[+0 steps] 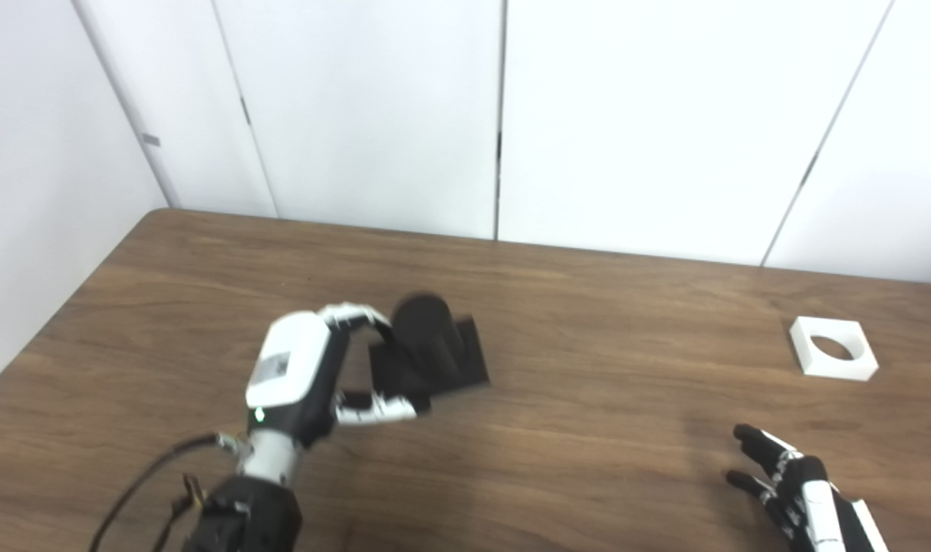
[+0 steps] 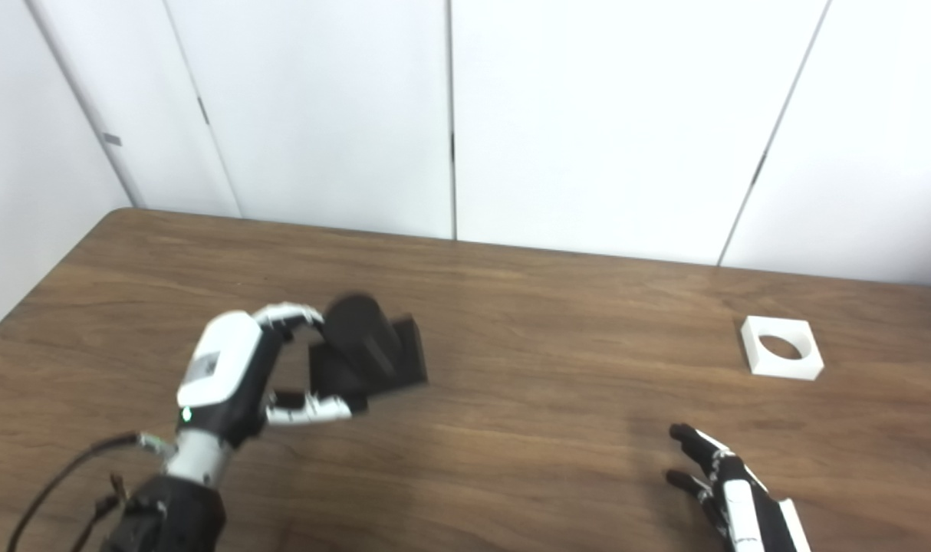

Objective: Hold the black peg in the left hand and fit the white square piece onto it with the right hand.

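Both eye views nearly identical; right eye view cuts the right hand [image 2: 730,491] lower at the bottom edge, left eye view shows a bit more of its fingers. Peg top blurred in both.

Counter [image 1: 588,460]: dark wood grain, matte, rounded far-left corner. White panel wall [image 1: 358,115] behind.

Peg [image 1: 427,349]: matte black, short cylinder on a flat square base, tilted, left of centre. Base does not touch counter.

Square piece [image 1: 833,348]: white, flat block with round through-hole, lying flat on counter at far right, well apart from both hands.

Left hand [image 1: 304,376]: white shell, black palm, curled around peg's near-left side, fingers over the top edge of the base and thumb under the near edge. Grasping peg.

Right hand: near right, black-and-white fingers spread, holding nothing, released. Well short of square piece; no contact with counter.
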